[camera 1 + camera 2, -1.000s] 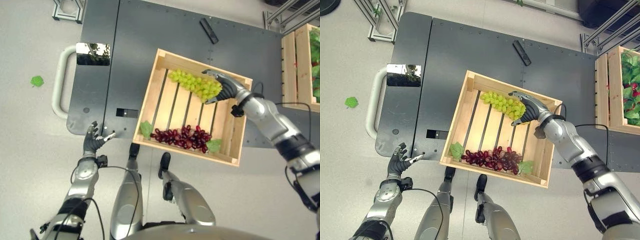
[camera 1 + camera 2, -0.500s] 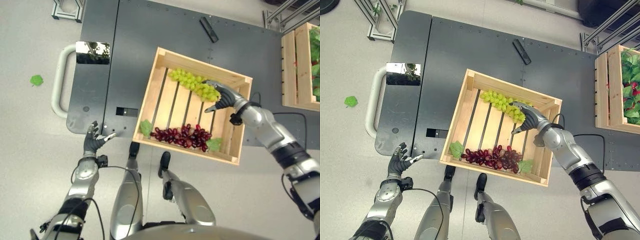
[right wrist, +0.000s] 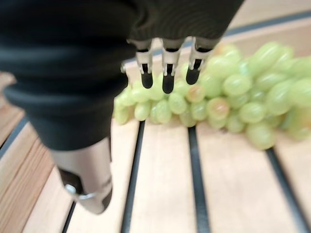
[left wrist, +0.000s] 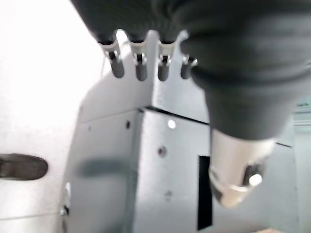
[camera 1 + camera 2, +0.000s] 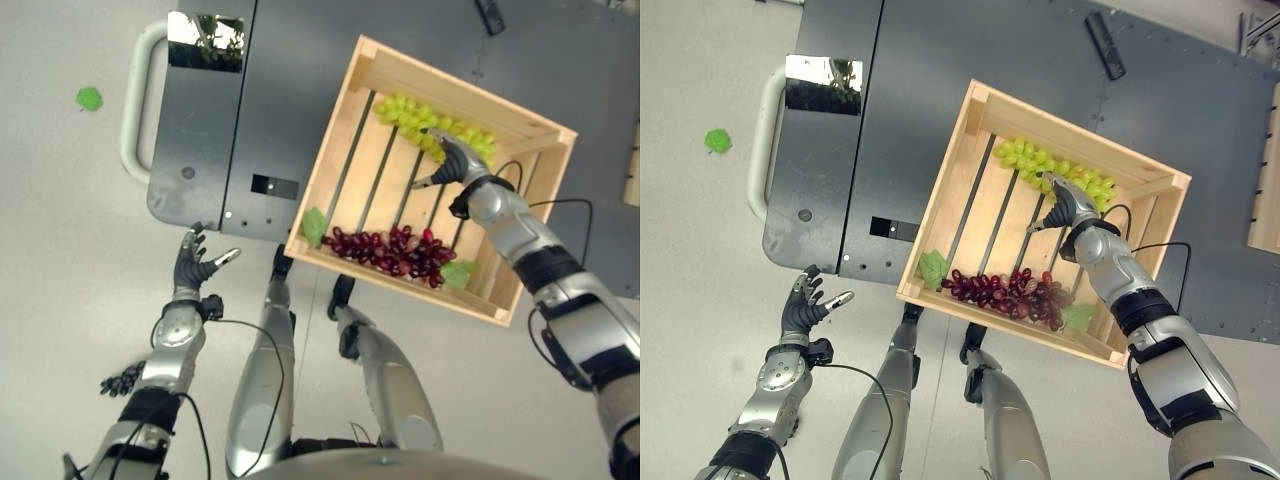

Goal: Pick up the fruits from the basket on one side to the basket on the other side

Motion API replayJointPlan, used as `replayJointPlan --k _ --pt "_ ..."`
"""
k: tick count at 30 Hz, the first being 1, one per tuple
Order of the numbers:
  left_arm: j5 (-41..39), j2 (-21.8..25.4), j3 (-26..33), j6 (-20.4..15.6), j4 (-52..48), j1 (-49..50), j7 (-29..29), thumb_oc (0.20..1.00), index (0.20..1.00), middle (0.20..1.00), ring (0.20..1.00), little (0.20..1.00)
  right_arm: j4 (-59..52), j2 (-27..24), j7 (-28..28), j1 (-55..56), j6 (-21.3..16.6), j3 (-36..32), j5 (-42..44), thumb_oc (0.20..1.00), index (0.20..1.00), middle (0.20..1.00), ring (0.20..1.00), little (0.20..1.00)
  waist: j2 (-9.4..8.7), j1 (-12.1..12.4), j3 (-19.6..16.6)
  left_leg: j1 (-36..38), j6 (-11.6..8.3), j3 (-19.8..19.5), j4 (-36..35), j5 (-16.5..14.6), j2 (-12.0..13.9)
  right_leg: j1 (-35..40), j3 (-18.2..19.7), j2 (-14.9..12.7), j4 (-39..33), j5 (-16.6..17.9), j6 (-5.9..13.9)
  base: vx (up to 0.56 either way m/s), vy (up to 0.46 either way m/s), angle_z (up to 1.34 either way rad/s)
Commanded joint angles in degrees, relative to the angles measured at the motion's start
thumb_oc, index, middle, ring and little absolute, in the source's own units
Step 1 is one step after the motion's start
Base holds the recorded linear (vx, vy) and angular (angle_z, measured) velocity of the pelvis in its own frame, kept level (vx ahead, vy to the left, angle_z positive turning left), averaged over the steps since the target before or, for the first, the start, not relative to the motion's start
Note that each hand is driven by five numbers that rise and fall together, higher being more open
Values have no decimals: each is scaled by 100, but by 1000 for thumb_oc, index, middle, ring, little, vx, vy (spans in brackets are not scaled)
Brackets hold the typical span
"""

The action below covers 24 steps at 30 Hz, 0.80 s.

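A small green leaf lies on the pale floor at the far left, beside the white looped handle of a dark grey metal cart that carries a shiny mirror-like plate near its left edge. Below the cart's near left corner the robot's left hand hangs over the floor, its fingers straight and spread, thumb held out to the side, holding nothing; in its wrist view the same fingers point at the cart's corner.

Further right, a slatted light wooden crate sits tilted on the cart. A bunch of dark red grapes lies along its near side, with a green leaf at the left end and another leaf at the right. A bunch of pale green grapes lies along the far side. The right hand is inside the crate at the right part of that green bunch, fingers extended over the grapes and thumb apart above the slats; the wrist view shows the fingers straight, tips at the fruit, not closed round it.

A black bar-shaped object lies on the cart beyond the crate.
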Motion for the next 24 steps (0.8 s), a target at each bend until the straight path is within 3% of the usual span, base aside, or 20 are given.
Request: replayJointPlan --k 1,11,24 --pt "-113 -153 -117 -218 -491 145 173 1000 1000 1000 1000 1000 5 -253 -666 -240 34 5 -230 1000 1000 1000 1000 1000 350 -49 -116 -200 -143 -18 716 -648 167 -407 -43 -351 122 23 606 -15 9 15" --pt "7 -179 -456 -279 -546 59 489 1000 1000 1000 1000 1000 387 -99 -1584 -233 314 -128 -764 1000 1000 1000 1000 1000 625 -30 -116 -375 -121 -98 645 -595 92 -661 -95 -431 273 -50 631 -11 7 6" --pt "155 -181 -747 -298 -483 -47 831 1000 1000 1000 1000 1000 550 263 -2244 57 396 -380 -629 1000 1000 1000 1000 1000 706 -123 -116 -387 -100 -96 599 -559 45 -689 -48 -479 257 -13 652 -2 3 1"
